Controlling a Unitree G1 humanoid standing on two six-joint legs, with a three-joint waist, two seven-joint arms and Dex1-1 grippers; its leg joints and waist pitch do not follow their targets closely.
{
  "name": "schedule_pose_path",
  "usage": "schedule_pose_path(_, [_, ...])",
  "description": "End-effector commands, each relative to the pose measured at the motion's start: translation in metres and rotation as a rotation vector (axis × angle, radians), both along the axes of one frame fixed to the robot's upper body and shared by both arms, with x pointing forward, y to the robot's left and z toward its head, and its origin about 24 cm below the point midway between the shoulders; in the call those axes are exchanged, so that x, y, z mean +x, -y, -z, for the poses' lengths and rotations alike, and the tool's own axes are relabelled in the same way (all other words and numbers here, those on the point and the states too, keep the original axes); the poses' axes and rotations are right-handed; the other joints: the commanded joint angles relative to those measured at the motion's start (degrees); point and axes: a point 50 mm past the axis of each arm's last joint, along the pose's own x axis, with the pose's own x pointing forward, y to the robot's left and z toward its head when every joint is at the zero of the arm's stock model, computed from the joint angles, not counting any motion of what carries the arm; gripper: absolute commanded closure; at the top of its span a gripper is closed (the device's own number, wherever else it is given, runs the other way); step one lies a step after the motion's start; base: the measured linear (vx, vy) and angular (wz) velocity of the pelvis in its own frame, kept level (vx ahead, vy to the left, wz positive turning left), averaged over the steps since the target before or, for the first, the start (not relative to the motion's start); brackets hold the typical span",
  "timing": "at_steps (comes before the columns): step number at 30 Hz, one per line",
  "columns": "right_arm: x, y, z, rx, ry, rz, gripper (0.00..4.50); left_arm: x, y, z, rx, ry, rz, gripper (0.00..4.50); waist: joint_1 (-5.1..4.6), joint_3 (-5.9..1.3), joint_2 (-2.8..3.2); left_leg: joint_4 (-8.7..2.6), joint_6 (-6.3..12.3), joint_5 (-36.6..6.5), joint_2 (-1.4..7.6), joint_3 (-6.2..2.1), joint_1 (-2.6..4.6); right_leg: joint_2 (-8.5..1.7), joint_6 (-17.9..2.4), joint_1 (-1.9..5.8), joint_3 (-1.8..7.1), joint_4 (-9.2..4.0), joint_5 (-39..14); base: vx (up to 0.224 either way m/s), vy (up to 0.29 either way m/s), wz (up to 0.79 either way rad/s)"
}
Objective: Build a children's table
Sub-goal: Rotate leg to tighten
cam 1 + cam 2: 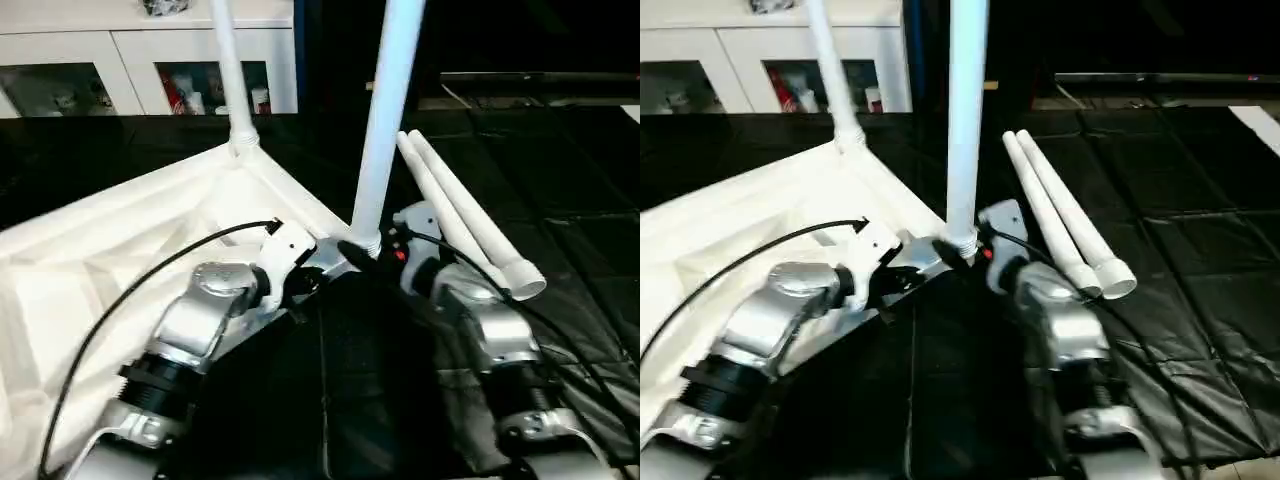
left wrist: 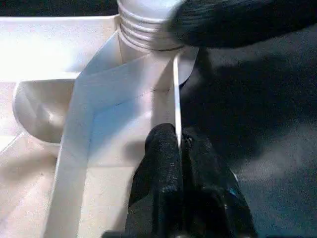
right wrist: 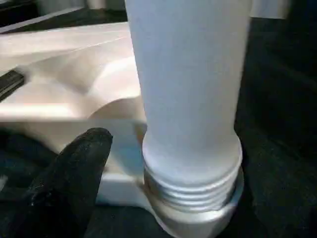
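my two forearms are silver metal cylinders with black ribbed collars, and black cables loop along each. the left gripper (image 1: 335, 255) carries a white housing near the near-corner leg (image 1: 385, 120); the right gripper (image 1: 385, 250) shows a small red light. the fingers (image 2: 163, 163) are matte black.

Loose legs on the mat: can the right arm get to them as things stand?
Probably yes. The two loose legs lie on the black mat just outside the right gripper, nothing lying between. That gripper sits at the upright leg by the corner socket and must leave it first.
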Motion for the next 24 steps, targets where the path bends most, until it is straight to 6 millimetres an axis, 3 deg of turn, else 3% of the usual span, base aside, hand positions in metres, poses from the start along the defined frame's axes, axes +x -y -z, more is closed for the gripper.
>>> schedule_pose_path(1, [-0.01, -0.002, -0.007, -0.015, 0.037, -0.183, 0.06, -0.006, 0.002, -0.002, -0.018, 0.015, 0.157, 4.5, 0.45, -4.56, 0.07, -2.59, 8.58, -3.07, 3.51, -1.34, 0.3, -5.74, -10.82, 3.89, 4.03, -2.94, -4.55, 0.0, 0.0, 0.0])
schedule_pose_path(5, [-0.013, 0.012, -0.013, -0.09, 0.078, -0.274, 0.06, -0.012, -0.008, 0.001, 0.027, 0.001, 0.272, 4.5, 1.21, -4.51, 0.11, -2.65, 7.81, -4.83, 3.79, -1.19, 0.56, -5.87, -11.0, 3.65, 4.06, -3.05, -6.91, 0.0, 0.0, 0.0])
schedule_pose_path(7, [-0.014, 0.017, -0.015, -0.12, 0.086, -0.326, 0.06, -0.012, -0.012, 0.003, 0.055, -0.004, 0.31, 4.5, 1.71, -4.42, 0.42, -2.72, 7.0, -6.03, 4.02, -1.18, 0.84, -5.89, -11.29, 3.39, 4.12, -3.11, -8.12, 0.0, 0.0, 0.0])
schedule_pose_path(13, [-0.029, 0.023, -0.02, -0.188, 0.059, -0.625, 0.06, -0.019, -0.025, 0.004, 0.098, -0.049, 0.482, 4.5, 2.42, -4.41, -0.04, -2.74, 6.51, -7.61, 4.05, -1.14, 0.63, -6.08, -10.96, 3.68, 4.19, -3.09, -9.7, 0.0, 0.0, 0.0])
schedule_pose_path(16, [-0.03, 0.023, -0.019, -0.202, 0.051, -0.665, 0.06, -0.02, -0.027, 0.004, 0.114, -0.055, 0.511, 4.5, 2.44, -4.36, -0.16, -2.7, 6.33, -7.64, 3.94, -1.11, 0.55, -6.15, -10.81, 3.62, 4.19, -3.17, -11.17, 0.0, 0.0, 0.0])
schedule_pose_path(18, [-0.031, 0.023, -0.018, -0.216, 0.038, -0.693, 0.38, -0.02, -0.029, 0.004, 0.125, -0.058, 0.537, 4.5, 2.48, -4.32, -0.3, -2.71, 5.8, -8.13, 3.94, -1.08, 0.62, -6.12, -10.33, 3.57, 4.21, -3.4, -13.19, 0.0, 0.0, 0.0])
schedule_pose_path(21, [-0.03, 0.022, -0.016, -0.208, 0.019, -0.71, 0.44, -0.02, -0.031, 0.003, 0.132, -0.061, 0.575, 4.5, 2.54, -4.28, -0.22, -2.72, 5.31, -8.79, 4.02, -1.18, 0.64, -6.16, -9.9, 3.42, 4.2, -3.45, -14.99, 0.0, 0.0, 0.0])
schedule_pose_path(24, [-0.03, 0.022, -0.015, -0.203, 0.013, -0.723, 0.81, -0.021, -0.031, 0.003, 0.132, -0.065, 0.595, 4.5, 2.55, -4.18, -0.29, -2.73, 4.94, -9.65, 4.03, -1.14, 0.7, -6.18, -9.67, 3.3, 4.28, -3.57, -16.39, 0.0, 0.0, 0.0])
